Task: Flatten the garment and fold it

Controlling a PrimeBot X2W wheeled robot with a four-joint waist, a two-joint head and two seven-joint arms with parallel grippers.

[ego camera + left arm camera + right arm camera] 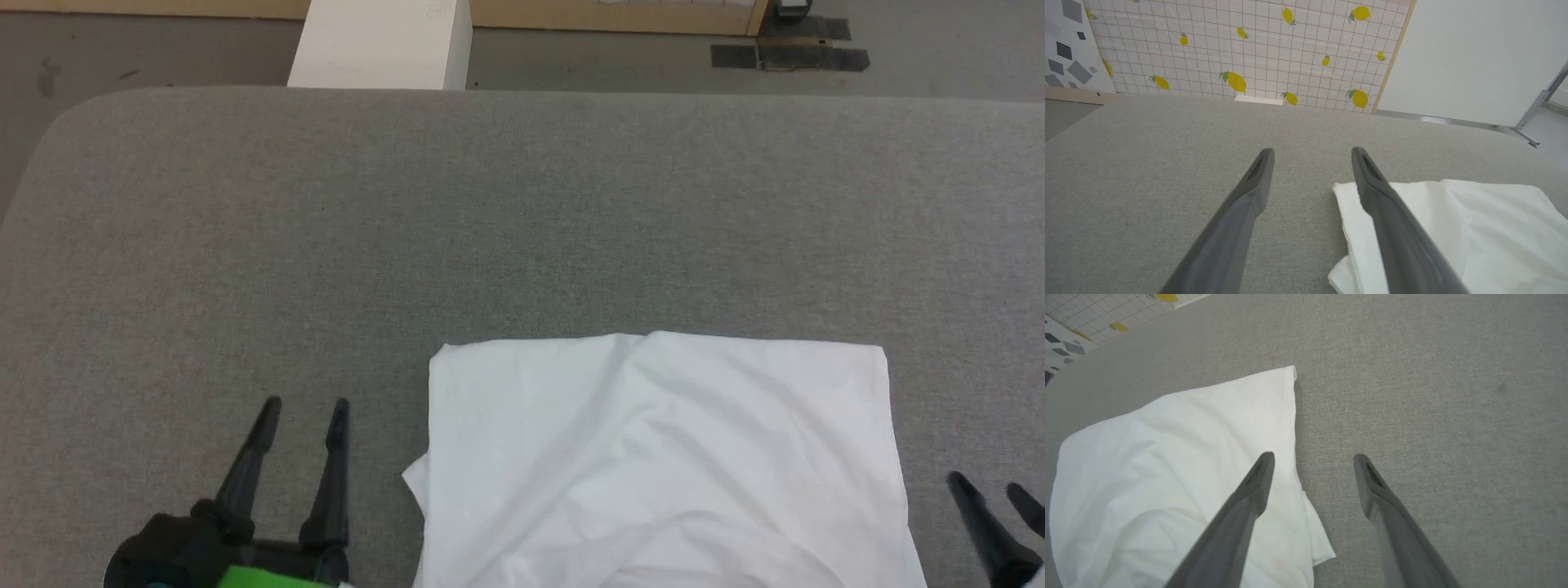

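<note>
The garment (661,465) lies folded into a white rectangle on the grey table, at the front and a little right of centre, with soft creases across it. My left gripper (306,406) stands open just left of its left edge, nothing between the fingers. In the left wrist view the garment (1474,228) lies to the right of the open left gripper (1312,152), whose right finger overlaps its corner. My right gripper (984,487) is open beside the garment's right edge. In the right wrist view the right gripper (1314,456) straddles the edge of the garment (1180,465), holding nothing.
The grey fabric table (490,212) stretches far back and to both sides. A white box (384,42) stands on the floor beyond its far edge. A lemon-patterned panel (1249,49) and a white board (1478,57) stand behind the table.
</note>
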